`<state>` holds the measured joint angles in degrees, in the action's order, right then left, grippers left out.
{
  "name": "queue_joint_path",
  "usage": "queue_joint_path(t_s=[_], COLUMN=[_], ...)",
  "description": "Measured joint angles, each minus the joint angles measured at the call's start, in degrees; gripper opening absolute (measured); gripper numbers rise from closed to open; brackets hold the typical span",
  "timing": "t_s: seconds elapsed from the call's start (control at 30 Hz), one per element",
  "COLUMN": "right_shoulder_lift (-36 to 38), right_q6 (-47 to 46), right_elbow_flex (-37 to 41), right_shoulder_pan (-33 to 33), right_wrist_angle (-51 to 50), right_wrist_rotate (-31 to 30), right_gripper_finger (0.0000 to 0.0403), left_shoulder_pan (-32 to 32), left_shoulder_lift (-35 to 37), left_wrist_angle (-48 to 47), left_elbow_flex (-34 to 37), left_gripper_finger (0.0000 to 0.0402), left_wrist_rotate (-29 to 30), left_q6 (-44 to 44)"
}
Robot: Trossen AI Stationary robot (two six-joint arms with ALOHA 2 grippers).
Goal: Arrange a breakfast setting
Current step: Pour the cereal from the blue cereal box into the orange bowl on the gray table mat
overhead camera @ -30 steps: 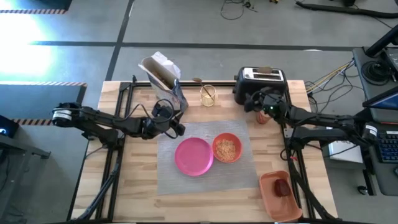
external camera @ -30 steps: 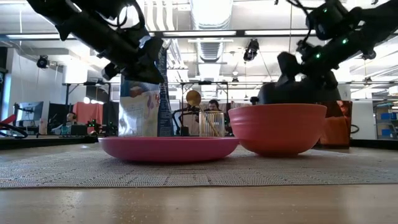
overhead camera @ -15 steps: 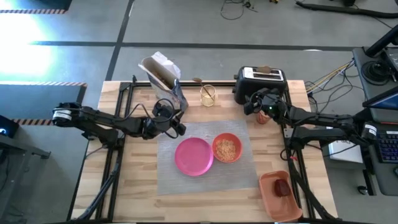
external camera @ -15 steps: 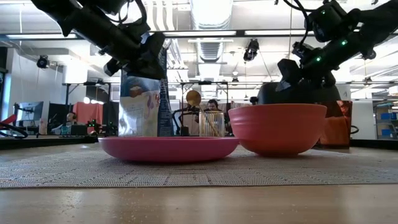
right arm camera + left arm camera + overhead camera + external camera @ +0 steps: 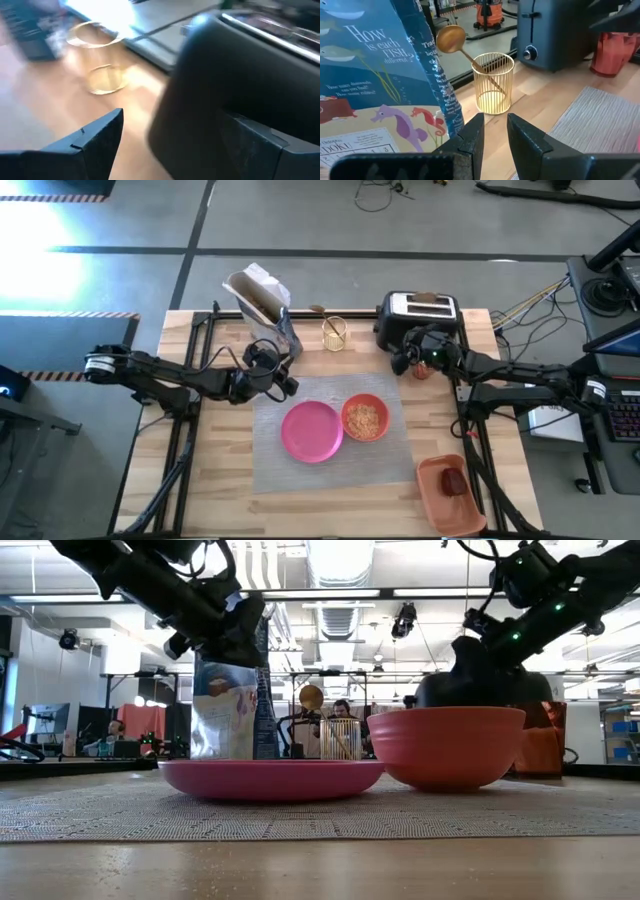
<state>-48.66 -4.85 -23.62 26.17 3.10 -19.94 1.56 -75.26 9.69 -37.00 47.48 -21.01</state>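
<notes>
On the grey placemat [image 5: 400,450] lie the round pink plate [image 5: 311,430] and the orange bowl [image 5: 365,418], which holds cereal. The toast slice [image 5: 426,293] sticks out of the toaster [image 5: 420,315] at the far right. Beside the toaster stands the small orange cup [image 5: 615,52]. The gold metal spoon leans in a wire holder [image 5: 334,333]. The apple [image 5: 454,481] lies in the orange tray [image 5: 450,492]. My left gripper [image 5: 494,135] hovers beside the cereal box [image 5: 260,305], a narrow gap between its fingers, holding nothing. My right gripper [image 5: 402,358] stands wide open just before the toaster's near side.
The tall cereal box stands upright at the far left of the placemat, close to my left gripper. The wire holder stands between the box and the toaster. Bare wood [image 5: 220,470] lies left of the placemat and along the near edge.
My right gripper has rolled about its own pointing line while staying in place before the toaster, its fingers still wide apart. The left arm and all the objects but the toaster, which has shifted a little, have kept still.
</notes>
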Motion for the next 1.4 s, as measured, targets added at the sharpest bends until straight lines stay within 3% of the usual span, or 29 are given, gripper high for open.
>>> queue_joint_path(t_s=[0.23, 0.4, 1.07, 1.27, 1.4], right_shoulder_lift=[0.2, 0.2, 0.1, 0.1, 0.1], right_q6=[-1.4, -2.7, -2.6, -2.6, -2.6], right_elbow_flex=[-0.1, -0.1, -0.1, -0.2, -0.2], right_shoulder_pan=[0.0, 0.0, 0.0, 0.0, 0.0], right_wrist_angle=[0.7, 0.6, 0.3, 0.3, 0.3], right_wrist_rotate=[17.7, 25.6, 26.0, 25.9, 25.9], right_gripper_finger=[0.0311, 0.0311, 0.0311, 0.0311, 0.0311], left_shoulder_pan=[0.0, 0.0, 1.0, 2.3, 4.0], left_shoulder_lift=[0.0, 0.0, -1.3, -4.7, -7.8], left_wrist_angle=[-0.3, -0.5, -0.7, -1.1, -1.0], left_elbow_flex=[-0.8, -0.8, -0.8, -0.9, -2.6], left_gripper_finger=[0.0068, 0.0068, 0.0068, 0.0070, 0.0100], left_wrist_rotate=[0.0, 0.0, -1.7, 3.4, 7.0], left_q6=[1.0, 1.0, -4.6, -9.6, -10.4])
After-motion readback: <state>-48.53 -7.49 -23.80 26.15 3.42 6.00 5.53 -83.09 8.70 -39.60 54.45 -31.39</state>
